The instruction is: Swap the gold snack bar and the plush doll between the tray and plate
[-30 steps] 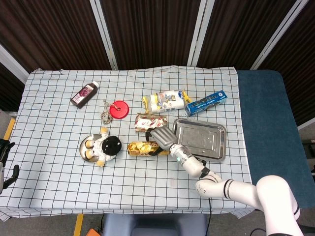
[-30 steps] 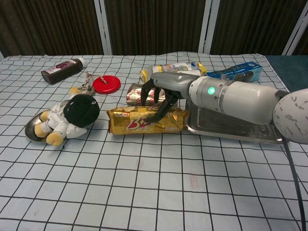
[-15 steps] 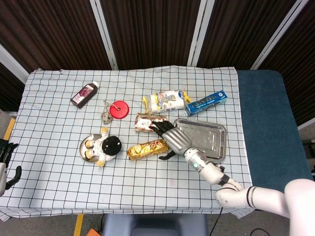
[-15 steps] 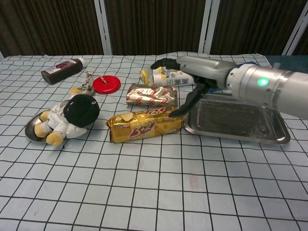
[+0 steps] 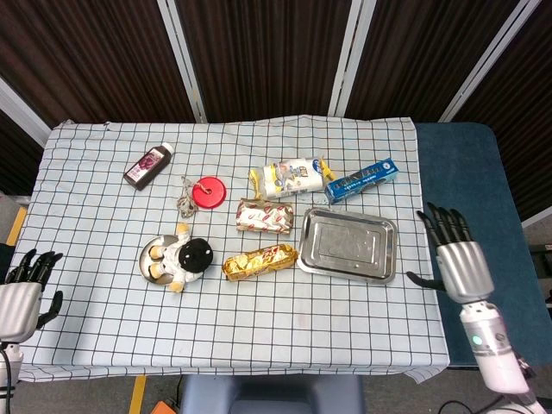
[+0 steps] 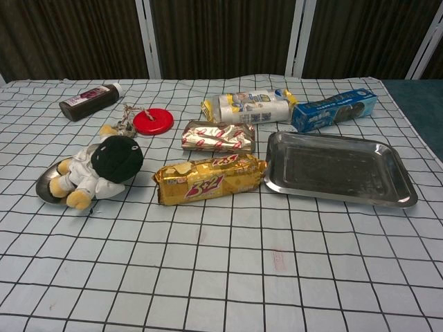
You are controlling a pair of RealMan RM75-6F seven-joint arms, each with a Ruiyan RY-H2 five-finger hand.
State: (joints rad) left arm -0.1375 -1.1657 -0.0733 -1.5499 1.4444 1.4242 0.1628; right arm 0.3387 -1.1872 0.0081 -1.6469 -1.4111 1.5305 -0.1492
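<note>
Gold snack bar (image 6: 210, 179) is seen lying on the table (image 6: 221, 277), just left of the tray (image 6: 387, 194), not in it. Plush doll (image 6: 104, 166) is seen on the plate (image 6: 43, 188), well left of the tray. Right hand (image 5: 457, 259) is held right of the tray, fingers spread, nothing gripped. Left hand (image 5: 21, 293) is seen far left of it, fingers apart, nothing held.

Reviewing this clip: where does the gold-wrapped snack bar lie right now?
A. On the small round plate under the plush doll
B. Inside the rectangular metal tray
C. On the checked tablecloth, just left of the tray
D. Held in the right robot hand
C: the gold-wrapped snack bar lies on the checked tablecloth beside the left edge of the rectangular metal tray, which holds nothing, while the right robot hand is off to the side, open and holding nothing.
</note>
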